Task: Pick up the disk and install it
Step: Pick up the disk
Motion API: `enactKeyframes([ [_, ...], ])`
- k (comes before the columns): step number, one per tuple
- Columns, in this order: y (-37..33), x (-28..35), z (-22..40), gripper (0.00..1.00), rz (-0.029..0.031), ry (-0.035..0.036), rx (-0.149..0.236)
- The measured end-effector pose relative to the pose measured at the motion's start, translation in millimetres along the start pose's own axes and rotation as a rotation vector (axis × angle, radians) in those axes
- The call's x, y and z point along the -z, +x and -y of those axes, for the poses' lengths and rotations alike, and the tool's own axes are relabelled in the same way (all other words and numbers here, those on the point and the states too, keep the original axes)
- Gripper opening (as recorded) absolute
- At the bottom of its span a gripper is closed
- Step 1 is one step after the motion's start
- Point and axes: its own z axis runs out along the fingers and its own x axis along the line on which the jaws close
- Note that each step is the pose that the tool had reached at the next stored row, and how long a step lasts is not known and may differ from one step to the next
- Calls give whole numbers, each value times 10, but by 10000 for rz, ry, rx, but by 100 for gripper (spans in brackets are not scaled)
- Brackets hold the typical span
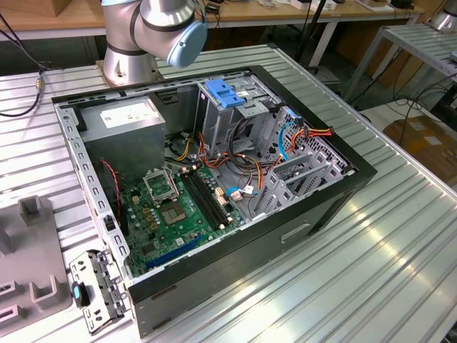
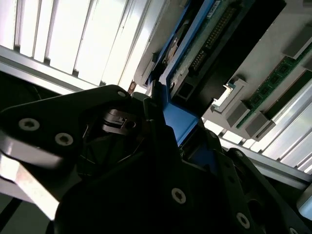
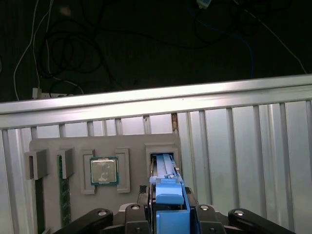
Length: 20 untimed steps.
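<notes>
The hand (image 3: 169,214) grips the disk (image 3: 167,187), upright in the grey tray (image 3: 73,145).

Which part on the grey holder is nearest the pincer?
The disk, blue-railed, between the pincer; the processor and memory sticks sit farther along the holder.

Ribbed aluminium table (image 1: 385,243) carries the work, and overhead light glares off its slats. A wooden workbench (image 1: 43,21) stands behind it. A second slatted metal table (image 1: 421,43) stands at the exterior view's right. Pale floor (image 1: 378,118) beyond carries loose cables (image 1: 410,107) and a brown sheet (image 1: 428,139).
</notes>
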Motion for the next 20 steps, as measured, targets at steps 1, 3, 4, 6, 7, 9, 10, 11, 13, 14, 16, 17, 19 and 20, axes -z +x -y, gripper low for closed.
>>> enactKeyframes([
  [1, -1, -1, 0, 37, 3, -8, 337],
  [3, 0, 0, 0, 37, 4, -10, 433],
  [4, 0, 0, 0, 37, 4, -11, 446],
  [6, 0, 0, 0, 37, 5, -19, 750],
  [7, 0, 0, 0, 37, 7, -24, 943],
  [9, 0, 0, 0, 37, 7, -25, 961],
  [10, 0, 0, 0, 37, 7, -25, 966],
  [11, 0, 0, 0, 37, 7, -24, 918],
  [13, 0, -2, 1, 37, 3, -17, 569],
  [14, 0, -3, 1, 37, 3, -15, 469],
  [16, 0, -4, 0, 37, 4, -11, 458],
  [17, 0, -4, 0, 37, 4, -11, 454],
  [19, 0, -4, 0, 37, 4, -12, 483],
  [20, 0, -4, 0, 37, 4, -14, 560],
])
